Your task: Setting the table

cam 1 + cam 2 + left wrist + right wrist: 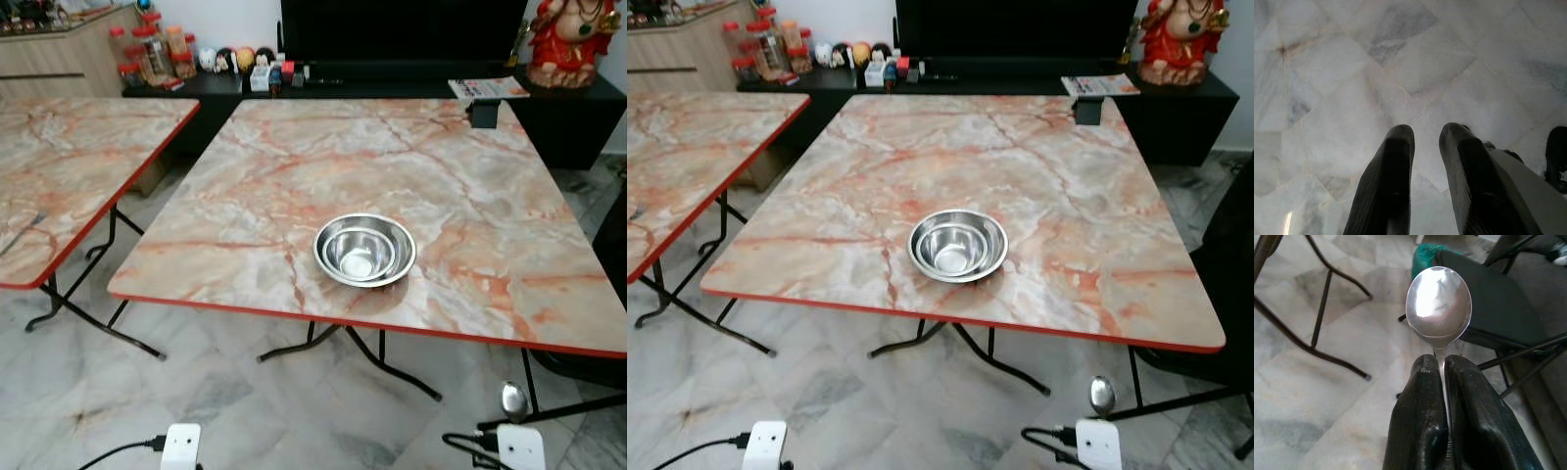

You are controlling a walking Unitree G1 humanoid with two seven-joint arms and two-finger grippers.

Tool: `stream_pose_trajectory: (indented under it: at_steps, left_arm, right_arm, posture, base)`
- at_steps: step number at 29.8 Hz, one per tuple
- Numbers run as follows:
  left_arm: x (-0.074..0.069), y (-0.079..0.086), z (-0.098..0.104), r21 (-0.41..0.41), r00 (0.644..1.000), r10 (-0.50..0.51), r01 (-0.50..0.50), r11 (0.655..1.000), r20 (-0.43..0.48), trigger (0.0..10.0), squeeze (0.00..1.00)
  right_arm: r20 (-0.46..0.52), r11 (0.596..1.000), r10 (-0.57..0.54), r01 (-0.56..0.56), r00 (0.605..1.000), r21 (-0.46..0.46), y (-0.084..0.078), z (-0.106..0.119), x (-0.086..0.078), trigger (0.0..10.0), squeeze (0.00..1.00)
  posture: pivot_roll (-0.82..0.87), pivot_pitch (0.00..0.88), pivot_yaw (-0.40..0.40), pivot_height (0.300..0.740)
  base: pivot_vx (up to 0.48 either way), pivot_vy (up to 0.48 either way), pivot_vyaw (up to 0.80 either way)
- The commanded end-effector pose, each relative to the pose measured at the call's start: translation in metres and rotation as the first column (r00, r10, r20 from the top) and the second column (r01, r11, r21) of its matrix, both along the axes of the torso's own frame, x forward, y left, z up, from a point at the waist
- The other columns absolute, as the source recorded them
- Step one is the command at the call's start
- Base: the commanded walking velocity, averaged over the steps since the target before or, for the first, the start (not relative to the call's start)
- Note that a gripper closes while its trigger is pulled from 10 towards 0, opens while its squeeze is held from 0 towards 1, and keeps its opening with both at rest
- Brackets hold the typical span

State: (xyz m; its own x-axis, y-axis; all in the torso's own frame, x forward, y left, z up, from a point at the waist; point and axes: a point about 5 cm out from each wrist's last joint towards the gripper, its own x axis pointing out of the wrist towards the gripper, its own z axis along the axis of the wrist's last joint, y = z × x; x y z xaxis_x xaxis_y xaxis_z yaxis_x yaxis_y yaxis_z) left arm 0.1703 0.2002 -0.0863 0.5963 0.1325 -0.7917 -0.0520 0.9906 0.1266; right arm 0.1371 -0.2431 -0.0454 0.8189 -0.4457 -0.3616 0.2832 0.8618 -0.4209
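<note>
Spoon (1439, 303) is sitting clamped between your right gripper (1442, 363) fingers, bowl sticking out past the tips. Your left gripper (1426, 133) is hanging with fingers apart over the floor (1342, 73). Bowls (364, 250) are resting on the table (245, 196) ahead.

You had nested bowls (364, 250) on the table's (245, 215) near half; a second table (59, 166) stood left.

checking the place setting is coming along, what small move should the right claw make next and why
Probably lift the right claw up and forward over the table's near edge, toward the nested steel bowls. It is shut on the spoon, held well above the floor in front of the table, and no spoon lies beside the bowls yet. The left claw hangs idle over the floor.
</note>
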Motion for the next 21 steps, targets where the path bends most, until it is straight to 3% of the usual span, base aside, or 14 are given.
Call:
stream_pose_trajectory:
  at_steps: [1,5,6,7,9,10,11,16,18,20,21]
  left_arm:
    - [-0.002,0.0,-0.002,0.007,1.0,-0.02,0.02,1.0,-0.024,10.0,0.0]
    - [-0.002,-0.003,-0.002,0.003,0.999,-0.032,0.032,0.999,-0.026,10.0,0.0]
    - [-0.002,-0.003,-0.002,0.003,0.999,-0.035,0.035,0.999,-0.027,10.0,0.0]
    - [-0.002,-0.003,-0.002,0.003,0.999,-0.035,0.035,0.999,-0.027,10.0,0.0]
    - [-0.002,-0.002,-0.002,0.006,0.999,-0.036,0.037,0.999,-0.028,10.0,0.0]
    - [-0.002,-0.002,-0.002,0.006,0.999,-0.036,0.037,0.999,-0.028,10.0,0.0]
    - [-0.003,-0.001,-0.002,0.007,0.999,-0.037,0.037,0.999,-0.03,10.0,0.0]
    - [-0.003,0.0,-0.002,0.01,0.999,-0.041,0.041,0.999,-0.032,10.0,0.0]
    - [-0.002,0.0,-0.001,0.011,0.998,-0.048,0.048,0.999,-0.031,10.0,0.0]
    - [-0.001,0.0,-0.001,0.011,0.998,-0.05,0.05,0.999,-0.031,10.0,0.0]
    - [0.0,-0.001,-0.001,0.011,0.998,-0.057,0.057,0.998,-0.029,10.0,0.0]
  right_arm:
    - [0.051,1.0,0.022,-0.021,0.998,-0.018,0.004,0.008,0.006,10.0,0.0]
    - [0.13,0.988,0.129,-0.116,0.983,-0.101,0.011,0.03,0.016,10.0,0.0]
    - [0.136,0.95,0.251,-0.217,0.958,-0.225,0.015,0.044,0.022,10.0,0.0]
    - [0.136,0.95,0.251,-0.217,0.958,-0.225,0.015,0.044,0.022,10.0,0.0]
    - [0.116,0.894,0.357,-0.303,0.927,-0.332,0.021,0.053,0.023,10.0,0.0]
    - [0.116,0.894,0.357,-0.303,0.927,-0.332,0.021,0.053,0.023,10.0,0.0]
    - [0.093,0.856,0.405,-0.341,0.91,-0.388,0.021,0.055,0.023,10.0,0.0]
    - [0.138,0.823,0.442,-0.34,0.886,-0.455,0.018,0.076,0.025,10.0,0.0]
    - [0.199,0.83,0.455,-0.332,0.868,-0.448,0.021,0.092,0.033,10.0,0.0]
    - [0.216,0.812,0.478,-0.334,0.851,-0.479,0.024,0.101,0.04,10.0,0.0]
    - [0.261,0.802,0.502,-0.33,0.825,-0.498,0.031,0.114,0.051,10.0,0.0]
  posture:
    - [-0.16,0.0,0.059,0.732]
    - [-0.17,0.0,0.061,0.732]
    - [-0.17,0.0,0.061,0.732]
    - [-0.17,0.0,0.061,0.732]
    - [-0.17,0.0,0.062,0.732]
    - [-0.17,0.0,0.062,0.732]
    - [-0.17,0.0,0.063,0.732]
    - [-0.18,0.0,0.069,0.732]
    - [-0.19,0.0,0.076,0.732]
    - [-0.19,0.0,0.077,0.732]
    - [-0.19,0.0,0.078,0.732]
  base:
    - [0.0,0.0,0.0]
    - [0.0,0.0,0.0]
    - [0.0,0.0,0.0]
    - [0.0,0.0,0.0]
    - [0.0,0.0,0.0]
    - [0.0,0.0,0.0]
    - [0.0,0.0,0.0]
    - [0.0,0.0,0.0]
    - [0.0,0.0,0.0]
    - [0.0,0.0,0.0]
    - [0.0,0.0,0.0]
